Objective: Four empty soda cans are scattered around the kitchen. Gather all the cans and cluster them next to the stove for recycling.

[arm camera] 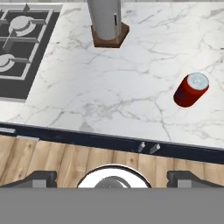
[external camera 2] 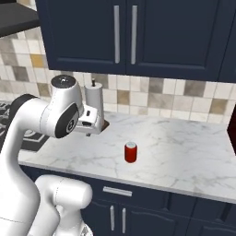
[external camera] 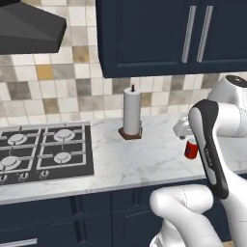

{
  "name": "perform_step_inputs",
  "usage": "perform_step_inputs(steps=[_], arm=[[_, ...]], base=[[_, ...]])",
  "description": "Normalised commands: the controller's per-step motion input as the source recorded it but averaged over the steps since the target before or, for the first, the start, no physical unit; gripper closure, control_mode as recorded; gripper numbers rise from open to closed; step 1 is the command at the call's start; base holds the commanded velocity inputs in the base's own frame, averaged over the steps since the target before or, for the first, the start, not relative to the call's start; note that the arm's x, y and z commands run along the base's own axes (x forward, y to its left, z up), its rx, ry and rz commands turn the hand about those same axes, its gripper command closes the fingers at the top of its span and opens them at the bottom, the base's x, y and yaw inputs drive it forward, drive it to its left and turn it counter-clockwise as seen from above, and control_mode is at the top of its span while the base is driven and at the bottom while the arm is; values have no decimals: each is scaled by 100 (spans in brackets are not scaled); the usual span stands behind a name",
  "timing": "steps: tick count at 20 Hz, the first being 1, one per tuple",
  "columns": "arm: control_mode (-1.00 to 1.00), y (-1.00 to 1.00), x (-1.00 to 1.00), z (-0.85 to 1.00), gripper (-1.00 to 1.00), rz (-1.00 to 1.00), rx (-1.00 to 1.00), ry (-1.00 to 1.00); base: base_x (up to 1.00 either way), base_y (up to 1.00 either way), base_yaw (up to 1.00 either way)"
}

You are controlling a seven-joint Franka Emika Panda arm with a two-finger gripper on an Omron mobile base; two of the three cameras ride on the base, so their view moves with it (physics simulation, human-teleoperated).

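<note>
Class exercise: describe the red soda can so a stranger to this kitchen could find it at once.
Start at the black stove, then cross the white marble counter past the paper towel roll. The red soda can stands upright and alone near the front edge: short, red, silver-topped, unlike the tall white roll.
</note>
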Motion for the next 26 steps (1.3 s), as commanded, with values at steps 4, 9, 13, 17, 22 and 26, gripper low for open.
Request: perform_step_inputs(steps=[4, 9, 13, 17, 22, 26], arm=[[100, 0, 0, 0, -100, 0, 0, 0], [100, 0, 0, 0, -100, 0, 0, 0], [100, 0, 0, 0, -100, 0, 0, 0], [100, 0, 0, 0, -100, 0, 0, 0], [100, 0, 0, 0, -100, 0, 0, 0], [100, 0, 0, 0, -100, 0, 0, 0]], base=[[23, -10, 0], [24, 19, 0], [26, 46, 0], [21, 57, 0], [30, 32, 0], [50, 11, 0]])
